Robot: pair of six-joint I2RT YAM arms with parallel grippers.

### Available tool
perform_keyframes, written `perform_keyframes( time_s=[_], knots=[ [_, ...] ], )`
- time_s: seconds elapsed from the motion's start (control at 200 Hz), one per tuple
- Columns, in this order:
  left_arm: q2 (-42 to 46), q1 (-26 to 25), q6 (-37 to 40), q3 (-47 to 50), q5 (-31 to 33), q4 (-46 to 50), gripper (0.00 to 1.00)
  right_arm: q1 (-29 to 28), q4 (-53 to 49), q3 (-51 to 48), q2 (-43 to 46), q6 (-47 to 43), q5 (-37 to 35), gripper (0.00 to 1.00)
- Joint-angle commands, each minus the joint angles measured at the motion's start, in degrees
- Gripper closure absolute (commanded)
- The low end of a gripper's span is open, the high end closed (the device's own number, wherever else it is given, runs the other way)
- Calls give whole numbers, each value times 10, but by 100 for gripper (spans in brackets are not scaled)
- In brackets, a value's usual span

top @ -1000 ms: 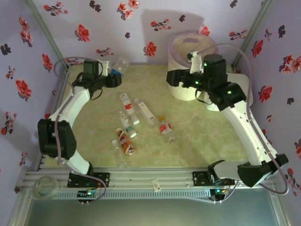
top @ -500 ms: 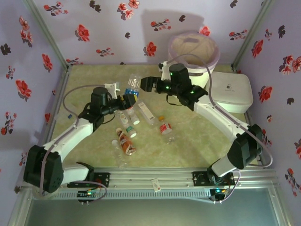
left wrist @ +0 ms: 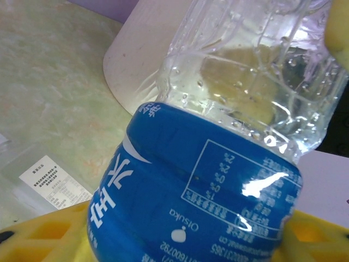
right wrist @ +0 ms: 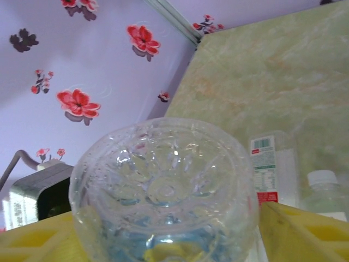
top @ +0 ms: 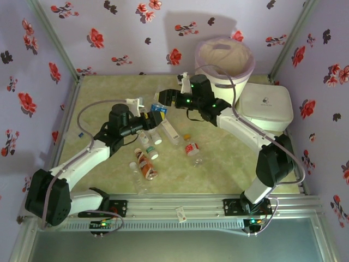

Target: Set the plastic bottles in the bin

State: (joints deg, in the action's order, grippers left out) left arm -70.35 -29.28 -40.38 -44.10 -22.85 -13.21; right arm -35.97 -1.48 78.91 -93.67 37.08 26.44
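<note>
The surface is walled at 9, 12 and 3 o'clock, with bare room from 9 to 11 o'clock. Mid-surface, a blue-labelled clear bottle hangs between both arms, its long axis running from 7 to 1 o'clock and its base toward the right claw. The left claw grips its labelled body. The right claw's yellow fingers flank the base, and I cannot tell if they press it. The bin stands at 1 o'clock and a flat white box at 3 o'clock. Loose bottles lie scattered toward 6 o'clock, under the held one.
</note>
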Motion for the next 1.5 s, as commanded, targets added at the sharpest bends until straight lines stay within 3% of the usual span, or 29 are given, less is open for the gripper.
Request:
perform_keyframes(
  time_s=[0.0, 0.305, 0.4, 0.505, 0.615, 0.78, 1.035, 1.325, 1.495],
  knots=[
    [-7, -9, -2, -8, 0, -35, 52, 4, 27, 10, -8, 11, 11, 28],
    [-11, -12, -2, -13, -1, -33, 49, 17, 25, 7, -9, 12, 17, 41],
    [-12, -12, -2, -14, -1, -32, 36, 18, 19, 10, -8, 8, 18, 42],
    [-9, -11, 1, -15, 1, -26, 14, 21, -5, 24, -3, -8, 15, 43],
    [2, -6, 6, -18, 1, -10, 1, 26, -52, 55, 8, -46, -1, 43],
    [24, 8, 14, -22, 10, 41, 0, 36, -160, 127, 23, -130, -58, 44],
    [39, 35, 35, -26, 73, 211, 0, 75, -302, 267, 27, -232, -152, 45],
    [110, 43, 46, -13, 152, 375, 0, 143, -376, 414, -4, -305, -253, 45],
    [149, 44, 8, 23, 156, 385, 0, 163, -385, 444, -17, -346, -345, 46]
  ],
)
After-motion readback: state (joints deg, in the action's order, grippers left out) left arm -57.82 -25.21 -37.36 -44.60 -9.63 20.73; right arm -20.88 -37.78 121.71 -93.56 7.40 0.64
